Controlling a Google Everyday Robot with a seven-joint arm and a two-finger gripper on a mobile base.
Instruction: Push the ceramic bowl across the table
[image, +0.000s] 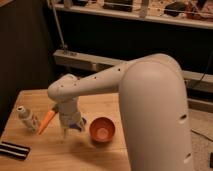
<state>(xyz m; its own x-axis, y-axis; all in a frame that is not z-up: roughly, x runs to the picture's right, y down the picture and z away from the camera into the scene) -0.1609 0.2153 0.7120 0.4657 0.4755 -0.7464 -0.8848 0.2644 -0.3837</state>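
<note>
The ceramic bowl (102, 130) is small, round and orange-red with a pale spot inside. It sits on the light wooden table (35, 97) near its right front part. My gripper (70, 129) hangs from the white wrist (66, 99) just left of the bowl, low over the table and apart from the bowl. It covers most of the blue sponge (78, 121). The big white arm fills the right side of the view and hides the table's right edge.
An orange-handled brush (46, 121) lies left of the gripper. A small white bottle (28, 118) stands further left. A black striped object (14, 150) lies at the front left edge. A dark shelf and rail run behind the table.
</note>
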